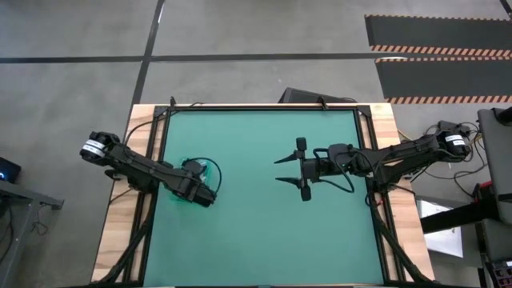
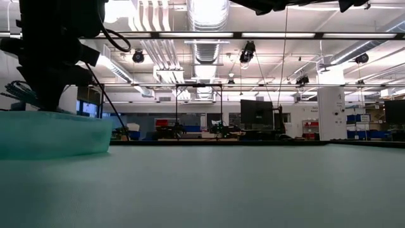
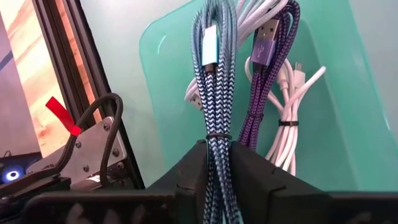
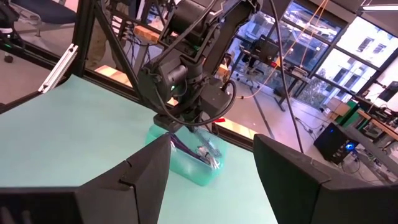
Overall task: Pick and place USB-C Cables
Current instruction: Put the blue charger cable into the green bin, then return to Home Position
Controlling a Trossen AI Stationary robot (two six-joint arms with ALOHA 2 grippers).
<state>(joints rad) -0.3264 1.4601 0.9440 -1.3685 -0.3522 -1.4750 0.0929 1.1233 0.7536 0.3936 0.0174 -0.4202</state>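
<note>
Braided blue cable (image 3: 214,81) – pinched by left claw (image 3: 216,186) (over tub (image 3: 348,124))

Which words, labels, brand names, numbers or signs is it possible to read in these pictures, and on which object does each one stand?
Only a USB symbol can be read, on the plug of the purple bundle.
The blue braided cable bundle in the left gripper and the white bundle in the teal tub show no print.
The red tag on a black wire is blank.
Screens in the room behind are too small to read.
</note>
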